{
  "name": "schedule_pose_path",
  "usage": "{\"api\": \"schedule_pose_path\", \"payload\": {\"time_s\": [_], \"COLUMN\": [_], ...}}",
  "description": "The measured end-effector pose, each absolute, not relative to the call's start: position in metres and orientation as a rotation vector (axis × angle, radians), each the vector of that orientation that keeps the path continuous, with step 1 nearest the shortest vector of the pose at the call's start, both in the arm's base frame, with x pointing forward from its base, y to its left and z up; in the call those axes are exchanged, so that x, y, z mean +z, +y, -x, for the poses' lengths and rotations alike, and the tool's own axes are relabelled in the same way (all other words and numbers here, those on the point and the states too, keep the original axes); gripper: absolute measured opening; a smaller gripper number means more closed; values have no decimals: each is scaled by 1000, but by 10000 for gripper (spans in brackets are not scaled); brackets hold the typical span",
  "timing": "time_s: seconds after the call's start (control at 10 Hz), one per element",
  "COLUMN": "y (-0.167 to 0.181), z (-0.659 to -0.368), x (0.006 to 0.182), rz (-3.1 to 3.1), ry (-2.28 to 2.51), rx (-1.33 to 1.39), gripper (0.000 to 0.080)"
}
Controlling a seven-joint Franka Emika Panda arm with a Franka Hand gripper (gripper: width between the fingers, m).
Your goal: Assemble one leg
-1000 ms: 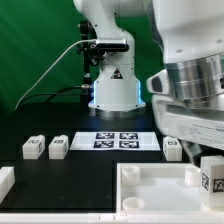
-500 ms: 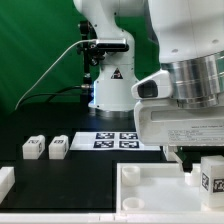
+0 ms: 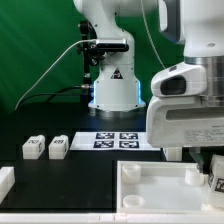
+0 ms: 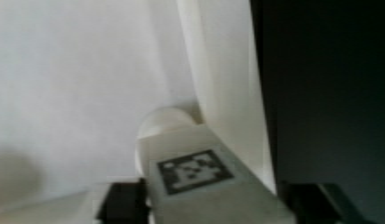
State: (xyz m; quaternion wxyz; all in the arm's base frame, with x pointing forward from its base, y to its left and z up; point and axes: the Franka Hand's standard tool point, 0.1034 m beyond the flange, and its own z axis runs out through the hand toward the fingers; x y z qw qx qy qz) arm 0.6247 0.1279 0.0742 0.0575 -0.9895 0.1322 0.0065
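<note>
Arm: wrist and hand low over the right near corner of the scene, large in the exterior view and cut off by its right edge.
Leg (image 3: 215, 180): at the tray's right near corner, directly under the hand. Only parts of two tagged faces show below the hand. It looks slightly tilted. Can't tell if it's seated in a socket or just resting there.
Wrist view: leg (image 4: 196, 170) centred, tag face toward the camera. One dark finger (image 4: 121, 203) on one side, the other on the opposite side.
Jaws: straddling the leg, close on both flanks. Contact isn't resolvable in the blur, so I can't tell whether they're clamped or loose.
Tray (image 3: 150, 167): large white piece with a raised rim, near centre-right on the black surface (image 3: 90, 175).
Second leg (image 3: 31, 147): far left on the surface, lying on its side, well apart from the tray.
Third leg (image 3: 58, 146): just right of the second leg, not touching it.
Marker board (image 3: 118, 139): flat on the surface beyond the tray, in front of the arm base (image 3: 112, 85).
White part (image 3: 5, 182): near left edge, cropped, type unclear.
</note>
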Motion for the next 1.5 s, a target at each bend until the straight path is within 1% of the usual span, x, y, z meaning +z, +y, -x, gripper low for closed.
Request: {"api": "schedule_pose_path", "payload": {"time_s": [0.1, 0.3, 0.4, 0.6, 0.7, 1.0, 1.1, 1.2, 1.3, 1.4, 1.5], "y": [126, 126, 123, 126, 123, 123, 123, 124, 123, 123, 125], "z": [-624, -625, -628, -629, -631, -630, -629, -626, -626, -628, -627], "x": [73, 73, 76, 75, 75, 74, 73, 69, 69, 69, 69], "rz": [2972, 2878, 2774, 2399, 2265, 2273, 2332, 2454, 2600, 2730, 2804], "ry": [595, 934, 1188, 1793, 1934, 1923, 1845, 1671, 1421, 1151, 982], "rx": [35, 57, 67, 143, 168, 159, 145, 106, 73, 28, 14], "gripper": [309, 307, 302, 298, 298, 296, 296, 378, 378, 513, 625]}}
